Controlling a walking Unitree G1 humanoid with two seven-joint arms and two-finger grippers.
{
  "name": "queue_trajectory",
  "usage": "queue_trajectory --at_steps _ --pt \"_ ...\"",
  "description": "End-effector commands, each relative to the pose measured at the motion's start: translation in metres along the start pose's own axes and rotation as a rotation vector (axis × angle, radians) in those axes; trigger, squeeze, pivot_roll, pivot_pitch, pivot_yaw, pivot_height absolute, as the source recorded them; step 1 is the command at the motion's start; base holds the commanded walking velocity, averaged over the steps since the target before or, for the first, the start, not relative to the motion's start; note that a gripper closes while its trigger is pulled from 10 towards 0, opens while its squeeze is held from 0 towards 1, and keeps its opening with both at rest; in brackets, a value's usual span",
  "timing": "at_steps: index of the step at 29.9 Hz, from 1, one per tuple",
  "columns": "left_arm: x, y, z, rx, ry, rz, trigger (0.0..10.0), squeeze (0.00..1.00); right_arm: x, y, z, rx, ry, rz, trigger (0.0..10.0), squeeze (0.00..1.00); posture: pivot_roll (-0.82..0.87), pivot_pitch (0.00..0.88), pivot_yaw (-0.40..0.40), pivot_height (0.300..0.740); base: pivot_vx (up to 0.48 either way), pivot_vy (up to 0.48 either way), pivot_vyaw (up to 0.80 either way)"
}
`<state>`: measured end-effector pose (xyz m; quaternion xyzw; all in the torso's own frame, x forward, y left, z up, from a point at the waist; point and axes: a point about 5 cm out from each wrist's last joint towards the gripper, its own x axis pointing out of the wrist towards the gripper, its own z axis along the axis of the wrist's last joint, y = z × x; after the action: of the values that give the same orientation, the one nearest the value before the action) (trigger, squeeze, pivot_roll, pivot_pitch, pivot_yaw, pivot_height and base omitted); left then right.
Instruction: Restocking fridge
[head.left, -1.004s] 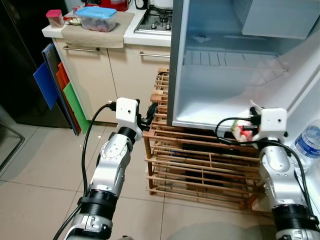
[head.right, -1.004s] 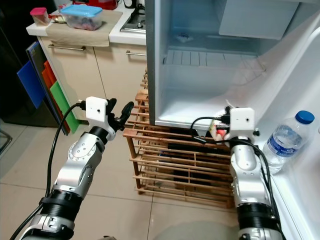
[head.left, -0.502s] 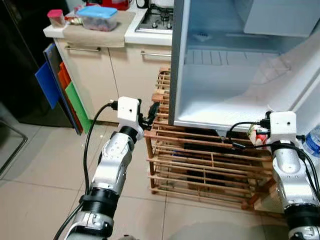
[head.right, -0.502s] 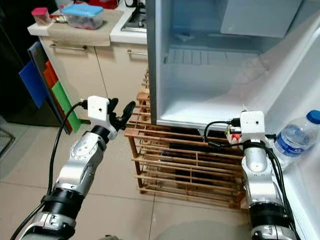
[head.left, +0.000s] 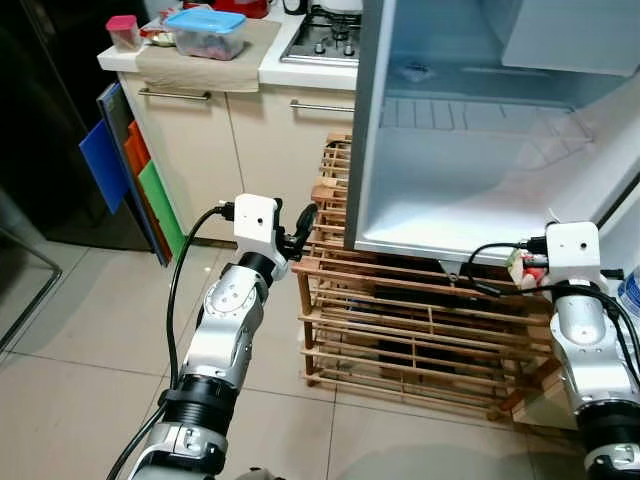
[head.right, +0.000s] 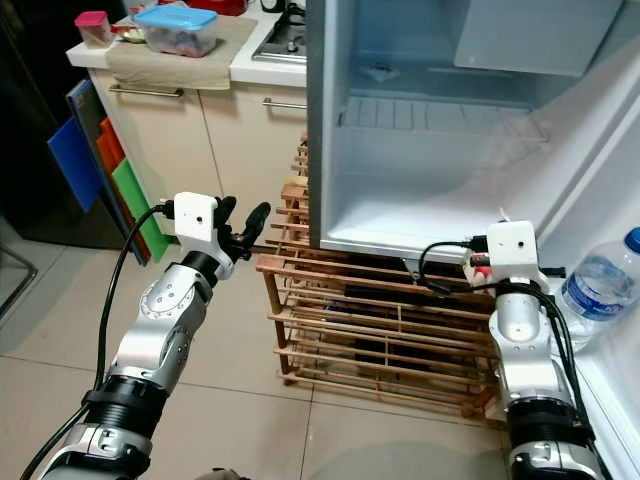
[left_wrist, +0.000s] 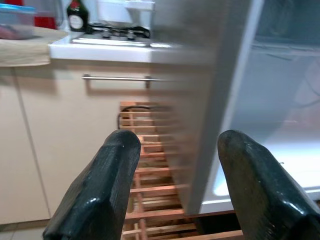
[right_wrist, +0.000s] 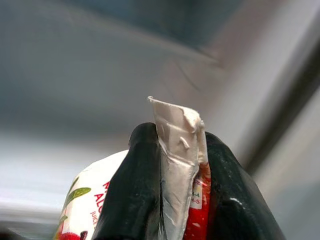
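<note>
White-and-red juice carton (right_wrist: 175, 165) pinched by its top seam in right pincer (right_wrist: 175, 150), lower right | carried toward open fridge (head.left: 480, 150) | left pincer (left_wrist: 180, 185) gapes, idle, centre.

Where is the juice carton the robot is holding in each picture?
Left eye view: juice carton low right, in the right gripper, below the fridge's bottom edge.
Right eye view: right of centre, same spot.
Right wrist view: centre, its top flap pinched between the black fingers.
Left wrist view: not seen.
Shared landmark: the fridge.
</note>
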<state>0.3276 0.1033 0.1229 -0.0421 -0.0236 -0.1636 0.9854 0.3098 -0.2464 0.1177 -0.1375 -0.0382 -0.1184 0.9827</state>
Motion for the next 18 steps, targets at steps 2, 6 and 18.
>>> queue_trajectory --at_steps 2,6,18 --pt "0.004 -0.004 0.004 0.025 -0.007 -0.033 10.0 0.00 0.006 0.023 0.022 0.137 -0.055 0.086 10.0 0.00 -0.14 0.000 0.034 0.740 0.000 0.000 0.00" --pt "0.004 -0.010 0.005 0.043 -0.017 -0.072 10.0 0.00 0.006 0.044 0.027 0.207 -0.052 0.140 10.0 0.00 -0.14 0.000 0.035 0.740 0.000 0.000 0.00" --pt "0.007 -0.024 0.008 0.084 -0.034 -0.161 10.0 0.00 0.022 0.069 0.044 0.246 -0.068 0.153 10.0 0.00 -0.12 0.000 0.032 0.740 0.000 0.000 0.00"
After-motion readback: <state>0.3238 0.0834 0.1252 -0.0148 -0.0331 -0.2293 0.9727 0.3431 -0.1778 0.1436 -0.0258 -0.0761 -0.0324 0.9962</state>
